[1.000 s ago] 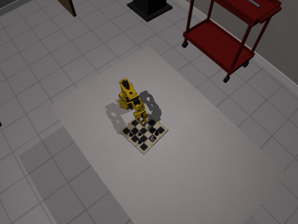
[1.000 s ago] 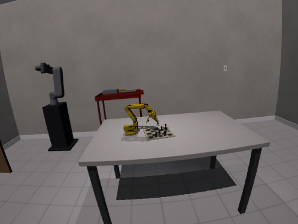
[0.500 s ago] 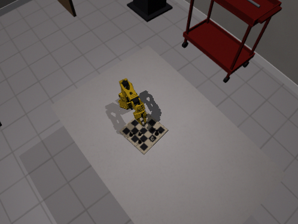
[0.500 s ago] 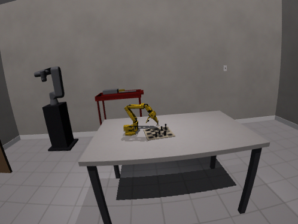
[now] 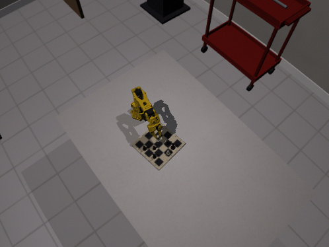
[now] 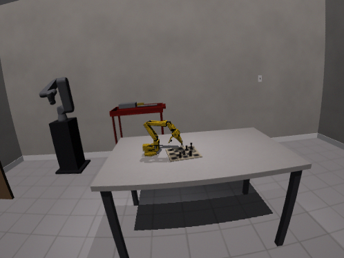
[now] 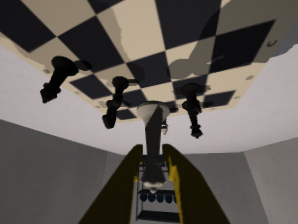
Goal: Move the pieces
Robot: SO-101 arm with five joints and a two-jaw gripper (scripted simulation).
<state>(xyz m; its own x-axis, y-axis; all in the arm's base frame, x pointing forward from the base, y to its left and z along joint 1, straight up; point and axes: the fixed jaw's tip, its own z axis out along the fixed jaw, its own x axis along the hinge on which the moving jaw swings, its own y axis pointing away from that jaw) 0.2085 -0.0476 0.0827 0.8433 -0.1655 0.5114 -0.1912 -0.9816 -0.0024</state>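
Fingers: my fingers are closed on a pale chess piece (image 7: 152,131), gripped along its stem so its base stays free to seat flat.
Pale piece: held above the board (image 5: 160,165), near its edge; which square lies beneath I cannot tell.
Dark pieces (image 7: 114,101): upright just beside, so I stay lifted for clearance.
Tabletop (image 6: 221,155): carries the board.

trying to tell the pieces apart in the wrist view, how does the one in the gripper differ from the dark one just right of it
The held piece has a pale, wide base; the dark piece is black throughout. The held piece sits clamped in the gripper, while the dark piece stands free on the board. The held piece looks larger, though it is nearer the camera. Both are slim, stemmed chess pieces.
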